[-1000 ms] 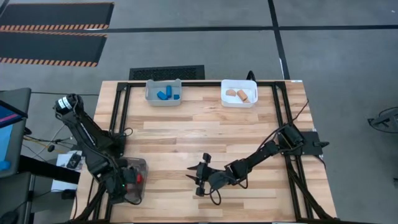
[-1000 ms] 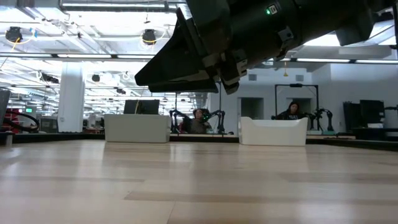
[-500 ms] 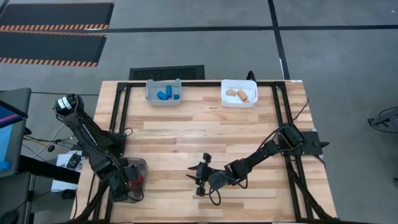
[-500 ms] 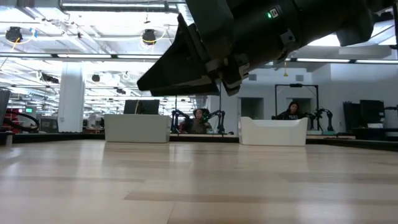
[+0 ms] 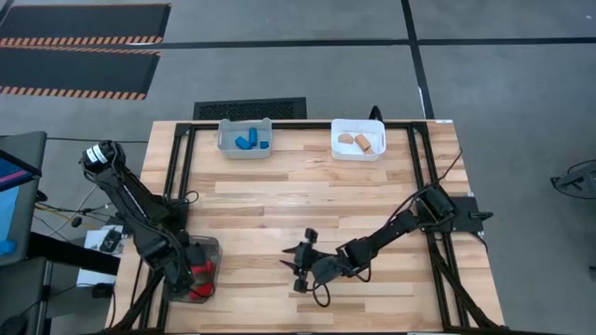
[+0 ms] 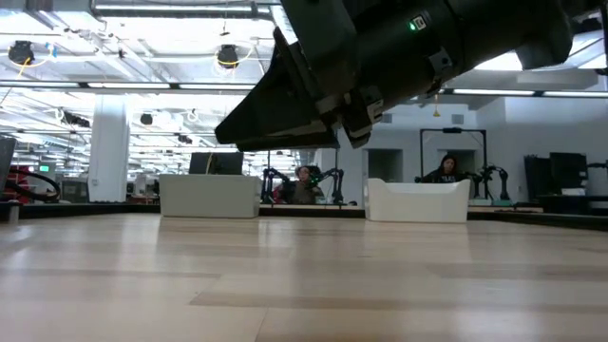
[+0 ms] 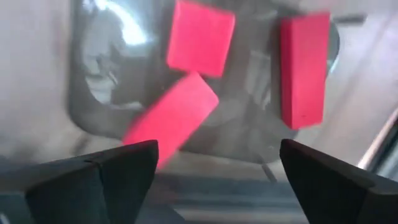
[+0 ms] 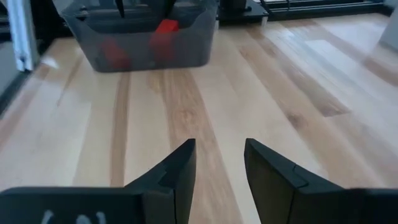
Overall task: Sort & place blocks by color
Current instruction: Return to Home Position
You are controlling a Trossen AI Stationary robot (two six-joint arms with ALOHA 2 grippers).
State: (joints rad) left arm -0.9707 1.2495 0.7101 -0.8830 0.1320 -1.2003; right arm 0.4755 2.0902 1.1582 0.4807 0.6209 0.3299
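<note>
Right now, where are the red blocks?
The red blocks lie inside the dark bin at the bottom-left corner of the table in the high view, right under the open left gripper.

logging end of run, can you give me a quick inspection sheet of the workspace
surface: wooden table, no spills seen
job's things: blue blocks in grey bin; tan blocks in white bin; three red blocks in dark bin
clutter: nothing seen
grippers: left gripper open above dark bin; right gripper open, empty, low over the table
cables: loop by right arm; wires off table's left
surroundings: striped floor mats; seated people far behind
</note>
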